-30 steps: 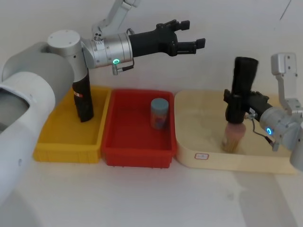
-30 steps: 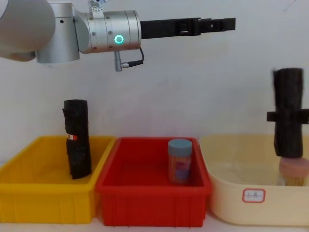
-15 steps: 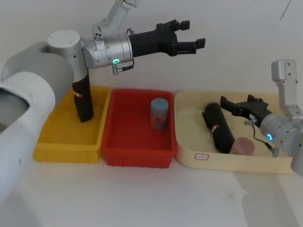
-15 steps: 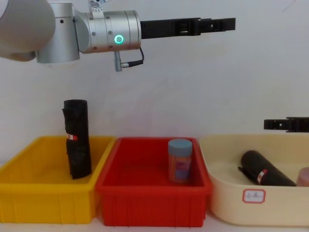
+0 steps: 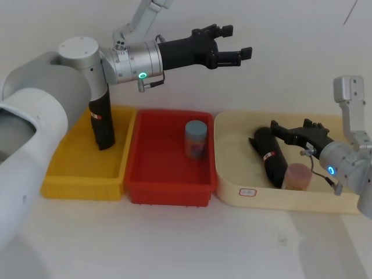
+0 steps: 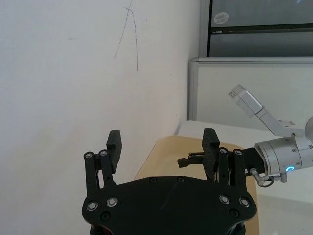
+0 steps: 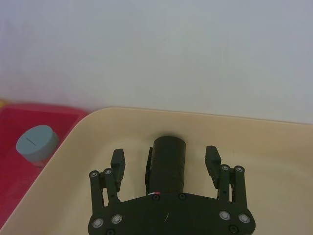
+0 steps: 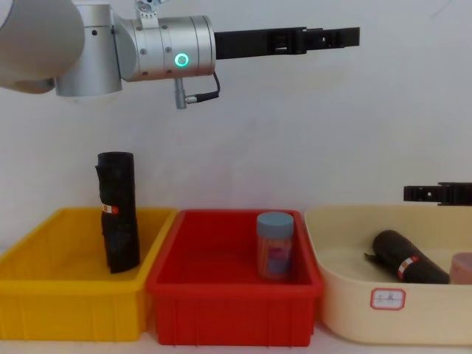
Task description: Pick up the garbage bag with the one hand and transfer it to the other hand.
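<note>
Both claws gape: left claw [image 5: 229, 46] held high, right claw [image 5: 290, 131] low over the garbage bag [image 5: 271, 156].

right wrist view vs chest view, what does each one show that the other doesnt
Right wrist view alone: the right gripper from behind, jaws open on either side of the lying garbage bag's round end, not touching it.

Chest view alone: the left gripper held high above the bins, the yellow bin with a second black roll standing in it, and the label on the cream tub's front.

Both: the garbage bag lying in the cream tub, the red bin, and the blue-lidded jar standing in it.
</note>
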Controlling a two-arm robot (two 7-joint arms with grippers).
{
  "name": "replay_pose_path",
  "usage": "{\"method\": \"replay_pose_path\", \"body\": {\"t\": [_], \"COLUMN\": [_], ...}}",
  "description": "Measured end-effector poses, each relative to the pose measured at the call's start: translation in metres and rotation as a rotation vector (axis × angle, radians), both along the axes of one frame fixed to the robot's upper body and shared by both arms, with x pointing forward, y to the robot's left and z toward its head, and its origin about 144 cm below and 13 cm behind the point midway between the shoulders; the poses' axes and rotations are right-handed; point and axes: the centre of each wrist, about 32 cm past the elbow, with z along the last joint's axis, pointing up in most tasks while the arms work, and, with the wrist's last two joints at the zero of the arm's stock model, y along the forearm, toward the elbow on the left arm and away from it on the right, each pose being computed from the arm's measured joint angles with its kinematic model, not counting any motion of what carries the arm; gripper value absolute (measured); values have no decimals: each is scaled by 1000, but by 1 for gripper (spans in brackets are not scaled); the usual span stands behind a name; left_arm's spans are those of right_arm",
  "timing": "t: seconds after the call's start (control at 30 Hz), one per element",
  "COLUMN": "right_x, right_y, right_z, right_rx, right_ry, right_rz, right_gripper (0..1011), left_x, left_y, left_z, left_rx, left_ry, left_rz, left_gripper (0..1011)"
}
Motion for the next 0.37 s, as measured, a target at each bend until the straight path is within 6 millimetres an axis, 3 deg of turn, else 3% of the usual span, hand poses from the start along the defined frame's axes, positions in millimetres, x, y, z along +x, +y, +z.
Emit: {"method": "replay_pose_path", "body": {"t": [0.37], "right_x": [0], "right_y": [0], "right_z": [0], "right_rx": [2], "right_ry": [1], "right_rz": [0], "right_gripper": [1001], "left_x": [0], "left_y": [0], "left_z": [0], "left_rx": [0], "left_ry": [0], "left_rz": [0], "left_gripper": [1002]}}
